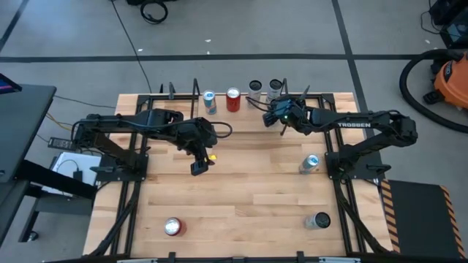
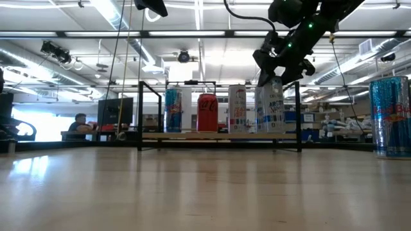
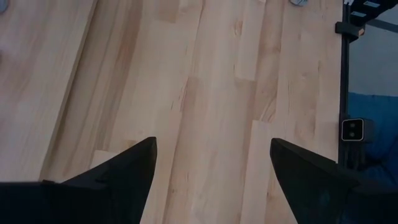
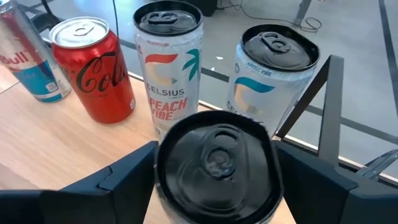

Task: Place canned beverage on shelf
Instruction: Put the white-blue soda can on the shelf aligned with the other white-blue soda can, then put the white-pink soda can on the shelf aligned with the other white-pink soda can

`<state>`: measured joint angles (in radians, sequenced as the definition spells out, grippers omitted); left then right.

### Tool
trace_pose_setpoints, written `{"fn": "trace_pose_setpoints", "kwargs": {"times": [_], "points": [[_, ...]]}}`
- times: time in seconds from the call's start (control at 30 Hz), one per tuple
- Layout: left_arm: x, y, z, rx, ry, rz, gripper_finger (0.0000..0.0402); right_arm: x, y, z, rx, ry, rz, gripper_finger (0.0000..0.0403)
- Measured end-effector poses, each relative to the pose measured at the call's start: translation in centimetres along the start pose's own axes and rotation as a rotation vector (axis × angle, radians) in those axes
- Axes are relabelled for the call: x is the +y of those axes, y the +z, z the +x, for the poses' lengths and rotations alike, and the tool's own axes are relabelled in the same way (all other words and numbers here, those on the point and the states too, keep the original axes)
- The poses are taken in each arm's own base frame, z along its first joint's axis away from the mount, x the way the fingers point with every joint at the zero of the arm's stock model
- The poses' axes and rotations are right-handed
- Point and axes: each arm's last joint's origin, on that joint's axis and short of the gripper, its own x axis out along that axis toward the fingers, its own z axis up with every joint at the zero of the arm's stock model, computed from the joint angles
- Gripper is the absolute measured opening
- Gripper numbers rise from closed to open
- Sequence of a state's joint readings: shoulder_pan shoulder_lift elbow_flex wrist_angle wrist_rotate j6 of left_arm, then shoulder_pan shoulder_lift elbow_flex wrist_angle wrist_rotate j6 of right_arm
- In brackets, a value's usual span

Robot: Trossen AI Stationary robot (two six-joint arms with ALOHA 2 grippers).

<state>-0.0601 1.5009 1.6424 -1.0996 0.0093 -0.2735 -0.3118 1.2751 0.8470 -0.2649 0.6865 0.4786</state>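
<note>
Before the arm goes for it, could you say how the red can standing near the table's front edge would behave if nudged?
The red can appears to stand upright, so a nudge would likely tip or slide it. Its smooth metal skin may slip between fingers.

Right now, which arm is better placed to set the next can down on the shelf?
The right. Its gripper is letting go of a black-topped can on the shelf, beside the two Celsius cans. The left gripper hangs open and empty over mid-table, away from the shelf.
</note>
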Motion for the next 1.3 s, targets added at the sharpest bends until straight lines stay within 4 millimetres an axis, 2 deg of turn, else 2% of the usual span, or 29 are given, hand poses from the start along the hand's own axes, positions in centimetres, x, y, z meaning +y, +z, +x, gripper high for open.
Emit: {"fn": "trace_pose_setpoints", "kwargs": {"times": [0.3, 0.67, 0.9, 1.1, 1.3], "points": [[0.0, 0.0, 0.0, 0.0, 0.0, 0.031, 0.0316, -0.1, 0.2, 0.1, -0.01, 0.0, -0.001, 0.0344], [0.0, 0.0, 0.0, 0.0, 0.0, 0.023, 0.0316, -0.6, 1.4, -1.3, -0.069, 0.05, -0.003, 0.0348], [0.0, 0.0, 0.0, 0.0, 0.0, 0.024, 0.0316, -1.8, 2.9, -3.8, -0.121, 0.202, -0.005, 0.0348], [0.0, 0.0, 0.0, -0.001, 0.0, 0.025, 0.0316, -3.2, 4.0, -7.0, -0.16, 0.44, 0.019, 0.0348], [0.0, 0.0, 0.0, -0.001, 0.0, 0.025, 0.0316, -4.3, 3.5, -9.6, -0.075, 0.656, 0.038, 0.0348]]}}
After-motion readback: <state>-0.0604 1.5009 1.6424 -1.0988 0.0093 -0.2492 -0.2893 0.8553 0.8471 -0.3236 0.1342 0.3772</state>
